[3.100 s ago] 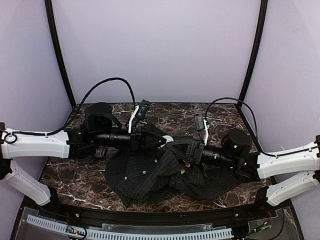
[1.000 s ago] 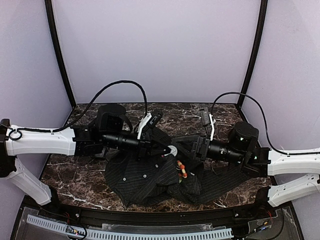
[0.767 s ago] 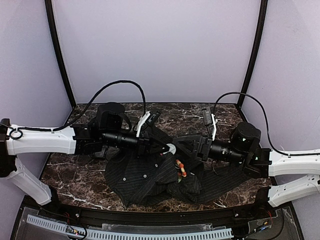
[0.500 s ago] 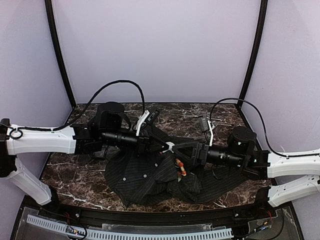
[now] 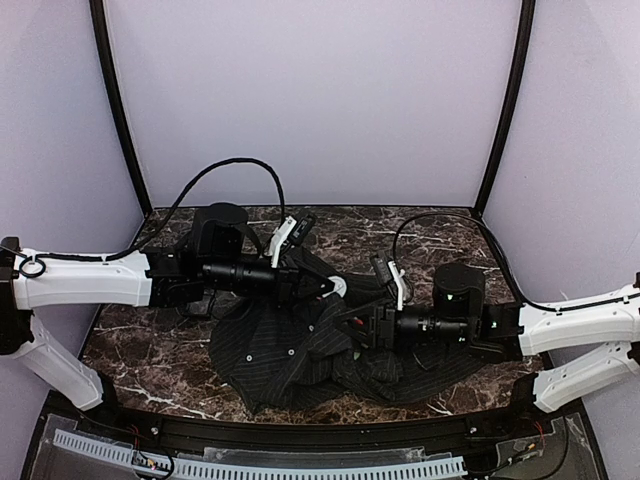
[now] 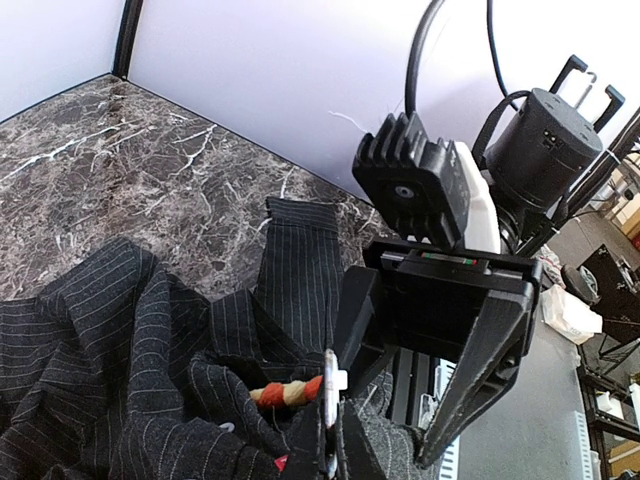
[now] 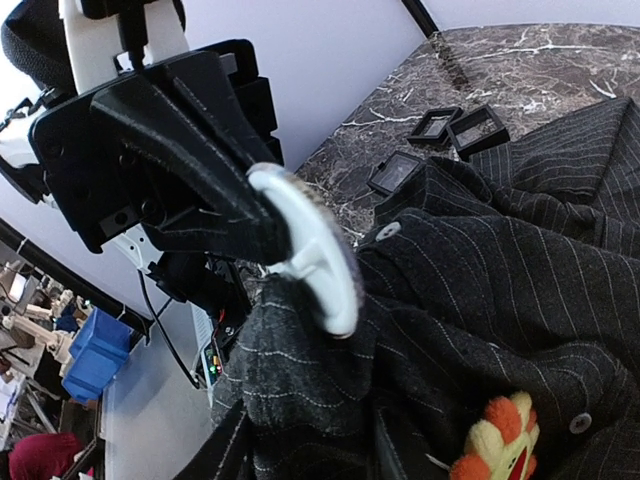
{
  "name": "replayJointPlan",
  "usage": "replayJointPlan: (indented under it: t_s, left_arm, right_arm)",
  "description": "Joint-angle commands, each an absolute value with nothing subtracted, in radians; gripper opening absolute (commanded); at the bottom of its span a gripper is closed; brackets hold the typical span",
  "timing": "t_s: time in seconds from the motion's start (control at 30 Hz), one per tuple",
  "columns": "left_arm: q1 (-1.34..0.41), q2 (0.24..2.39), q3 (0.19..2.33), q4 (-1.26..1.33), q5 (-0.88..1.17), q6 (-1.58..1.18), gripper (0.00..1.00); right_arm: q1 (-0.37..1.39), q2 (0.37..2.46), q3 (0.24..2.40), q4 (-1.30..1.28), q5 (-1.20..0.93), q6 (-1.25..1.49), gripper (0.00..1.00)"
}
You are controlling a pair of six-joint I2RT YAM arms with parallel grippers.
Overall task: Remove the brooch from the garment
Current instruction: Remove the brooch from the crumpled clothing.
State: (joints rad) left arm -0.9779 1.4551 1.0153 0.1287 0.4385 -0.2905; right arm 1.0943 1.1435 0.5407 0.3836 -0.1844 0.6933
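Right tool (image 5: 346, 324) now down beside brooch (image 7: 495, 441)

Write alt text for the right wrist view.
The left arm's black gripper, tipped with a white disc, pinches a fold of black pinstriped garment. An orange-and-yellow brooch sits on the cloth at the bottom edge; small square black boxes lie on the marble table behind.
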Motion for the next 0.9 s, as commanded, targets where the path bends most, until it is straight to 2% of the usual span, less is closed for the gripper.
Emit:
replayJointPlan:
  t_s: [0.0,0.07,0.1,0.43,0.87]
  left_arm:
    - [-0.971,1.426,1.012,0.120,0.426,-0.272,0.01]
    - [-0.971,1.425,1.011,0.116,0.424,-0.268,0.01]
    - [-0.972,1.425,1.013,0.115,0.424,-0.267,0.01]
    - [-0.971,1.430,1.020,0.095,0.420,-0.254,0.01]
    - [-0.972,1.459,1.052,0.017,0.349,-0.221,0.01]
  right_arm:
    - [1.107,1.159,0.576,0.417,-0.178,0.681,0.19]
    - [1.107,1.159,0.577,0.426,-0.166,0.685,0.03]
    - [1.106,1.159,0.578,0.428,-0.158,0.689,0.00]
    - [1.107,1.143,0.572,0.435,-0.091,0.708,0.00]
    - [1.108,1.009,0.528,0.385,0.076,0.724,0.00]
